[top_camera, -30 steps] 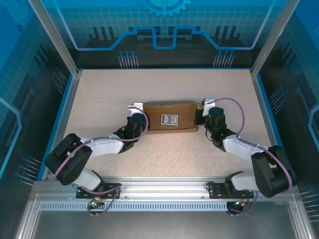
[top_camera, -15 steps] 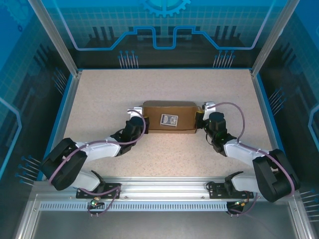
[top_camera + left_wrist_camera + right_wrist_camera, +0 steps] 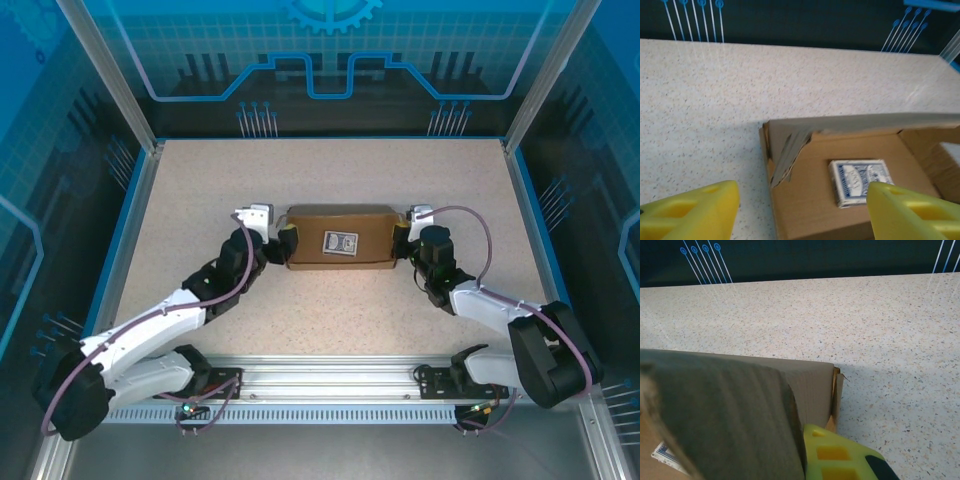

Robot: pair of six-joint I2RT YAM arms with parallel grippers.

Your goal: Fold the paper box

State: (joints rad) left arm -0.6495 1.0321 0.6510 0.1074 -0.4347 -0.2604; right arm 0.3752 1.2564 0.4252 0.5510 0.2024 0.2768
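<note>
Paper box [image 3: 308, 247] mid-tabletop [image 3: 330, 170], walls partly raised, printed card [image 3: 340, 241] lying inside. Left tool [image 3: 281, 241] released, fingers straddling left end wall, likely ready to tuck loose corner flap. Right tool [image 3: 401, 241] against right end, probably bracing; fingers closed.

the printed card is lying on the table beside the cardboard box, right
No. The printed card lies inside the paper box, on its floor, not on the table beside it; the left wrist view shows this.

Speckled table [image 3: 330, 310], blue panels [image 3: 330, 50], perhaps glass
</note>
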